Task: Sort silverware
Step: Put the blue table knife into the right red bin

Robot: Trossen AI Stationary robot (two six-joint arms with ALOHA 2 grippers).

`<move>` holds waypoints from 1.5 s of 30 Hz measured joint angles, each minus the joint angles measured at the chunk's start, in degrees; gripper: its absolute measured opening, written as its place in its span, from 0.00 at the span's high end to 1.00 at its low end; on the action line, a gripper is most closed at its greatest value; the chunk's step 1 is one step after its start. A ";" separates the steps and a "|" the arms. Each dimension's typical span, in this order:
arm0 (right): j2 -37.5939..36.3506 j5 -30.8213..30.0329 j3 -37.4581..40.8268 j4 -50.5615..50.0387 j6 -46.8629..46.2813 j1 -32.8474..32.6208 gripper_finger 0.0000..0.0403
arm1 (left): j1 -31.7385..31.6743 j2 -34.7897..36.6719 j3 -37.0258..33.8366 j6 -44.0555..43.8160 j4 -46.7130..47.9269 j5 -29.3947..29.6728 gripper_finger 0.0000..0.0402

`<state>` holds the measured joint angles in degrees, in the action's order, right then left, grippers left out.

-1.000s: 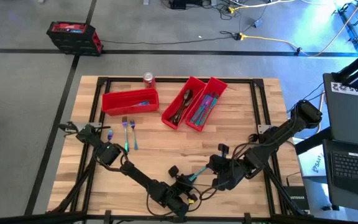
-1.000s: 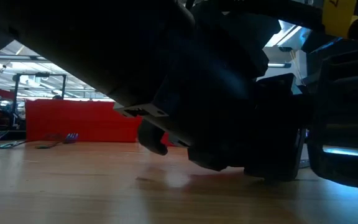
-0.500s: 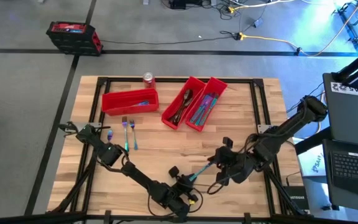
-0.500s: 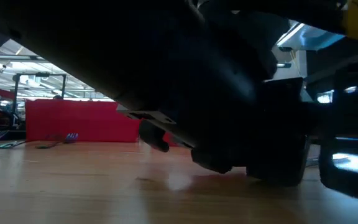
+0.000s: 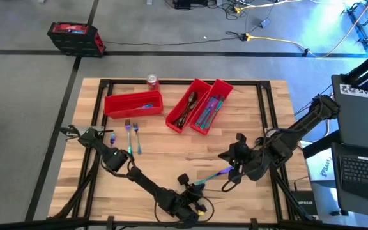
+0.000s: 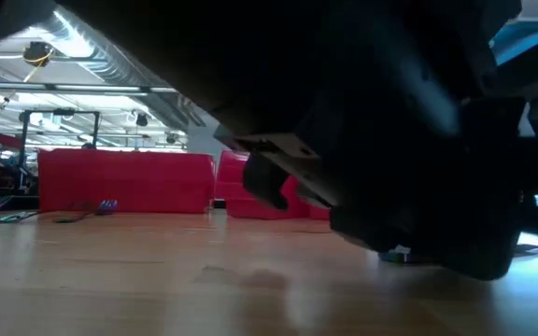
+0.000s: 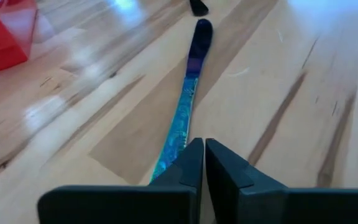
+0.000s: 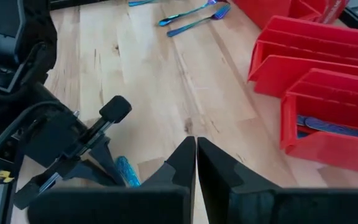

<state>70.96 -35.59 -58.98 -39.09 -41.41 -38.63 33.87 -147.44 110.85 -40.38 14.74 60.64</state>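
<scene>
The wooden bench (image 5: 171,150) carries three red bins (image 5: 133,103) along its far edge, loose forks (image 5: 131,135) near the left edge. The right pincer (image 5: 230,167), shut and empty, has drawn back rightward. The left pincer (image 7: 199,163) has just shut beside a knife (image 7: 188,109) near the front edge, so sorting continues. Cables cross the grey floor beyond.

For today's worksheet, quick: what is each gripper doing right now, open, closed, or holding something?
Left gripper: closed, holding nothing, beside the handle end of an iridescent knife lying on the table.
Right gripper: closed, holding nothing.
</scene>
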 joint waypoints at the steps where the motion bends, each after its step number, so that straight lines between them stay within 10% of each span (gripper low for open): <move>1: -0.04 0.00 0.00 -0.20 0.00 0.00 1.00 | 0.00 0.00 0.00 0.02 0.02 -0.08 0.99; 14: -0.06 0.91 0.00 -0.33 -0.11 0.00 1.00 | 1.80 2.12 3.48 13.35 -2.97 1.38 0.93; 31: 0.05 0.70 0.00 -0.42 0.59 0.00 1.00 | -1.00 1.60 3.83 14.24 -4.40 -0.35 0.22; 45: 0.05 0.68 0.00 -0.44 1.03 0.00 1.00 | 0.67 1.44 -6.30 0.27 -11.02 4.38 0.20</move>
<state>71.00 -34.92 -58.98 -39.53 -40.38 -38.63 34.54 -145.99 104.55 -40.11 3.73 65.02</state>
